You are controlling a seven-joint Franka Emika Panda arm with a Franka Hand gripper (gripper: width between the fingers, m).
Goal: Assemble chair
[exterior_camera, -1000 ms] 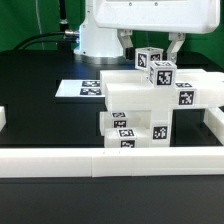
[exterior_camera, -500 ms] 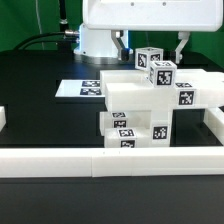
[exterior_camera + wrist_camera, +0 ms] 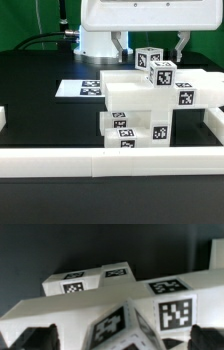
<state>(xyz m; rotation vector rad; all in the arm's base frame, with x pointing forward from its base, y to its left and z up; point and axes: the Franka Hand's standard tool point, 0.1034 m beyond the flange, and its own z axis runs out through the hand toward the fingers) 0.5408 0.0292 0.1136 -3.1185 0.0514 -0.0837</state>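
Note:
The chair (image 3: 128, 100) stands partly joined in the middle of the black table, a stack of glossy white blocks with black-and-white tags. Its topmost tagged block (image 3: 149, 58) rises at the back. My gripper (image 3: 150, 44) hangs open just above and around that block, one finger on each side, neither touching it. In the wrist view the chair (image 3: 80, 308) fills the lower half of the picture, and the block's tagged corner (image 3: 140, 325) sits between my dark fingertips (image 3: 40, 339), with gaps on both sides of my gripper (image 3: 122, 340).
The marker board (image 3: 82, 88) lies flat on the table at the exterior view's left of the chair. White border rails run along the front (image 3: 60, 162), the exterior view's right (image 3: 214, 124) and left (image 3: 3, 118). Cables lie at the back left.
The two fingers have spread wider apart around the top block. The chair parts have not moved.

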